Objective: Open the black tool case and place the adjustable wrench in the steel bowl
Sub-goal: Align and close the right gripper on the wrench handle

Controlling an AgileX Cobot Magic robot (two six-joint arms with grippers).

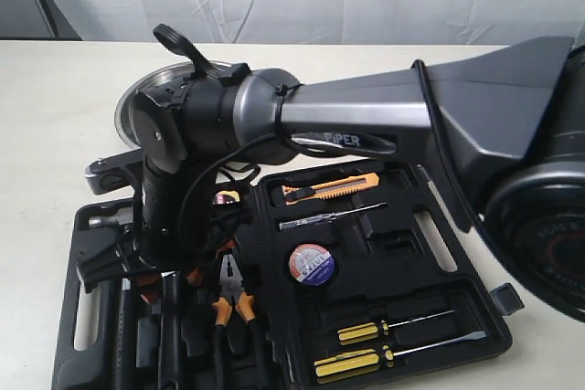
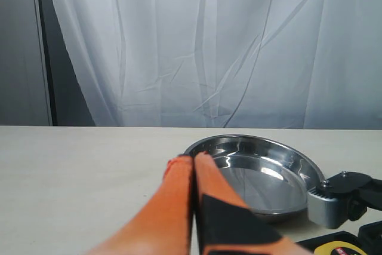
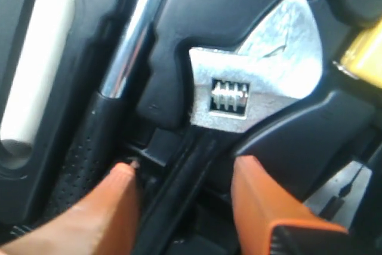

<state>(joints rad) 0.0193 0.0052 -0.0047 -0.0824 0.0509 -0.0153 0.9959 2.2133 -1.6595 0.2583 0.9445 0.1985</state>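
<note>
The black tool case (image 1: 462,312) lies open on the table, its moulded recesses full of tools. My right arm reaches across it, and my right gripper (image 1: 151,271) points down into the left half. In the right wrist view the adjustable wrench (image 3: 262,82) rests in its recess, silver head showing. My right gripper (image 3: 185,192) is open, with an orange finger on each side of the wrench's black handle. The steel bowl (image 2: 256,171) stands empty behind the case, partly hidden by the arm in the exterior view, where its rim (image 1: 164,75) shows. My left gripper (image 2: 194,160) is shut on nothing, well above the table.
A steel-shafted hammer (image 3: 134,34) lies beside the wrench. Orange-handled pliers (image 1: 233,303), a tape roll (image 1: 313,264), a utility knife (image 1: 329,189) and two yellow screwdrivers (image 1: 366,344) fill other recesses. In the left wrist view, my right wrist's camera shows beside the bowl. A white curtain hangs behind the table.
</note>
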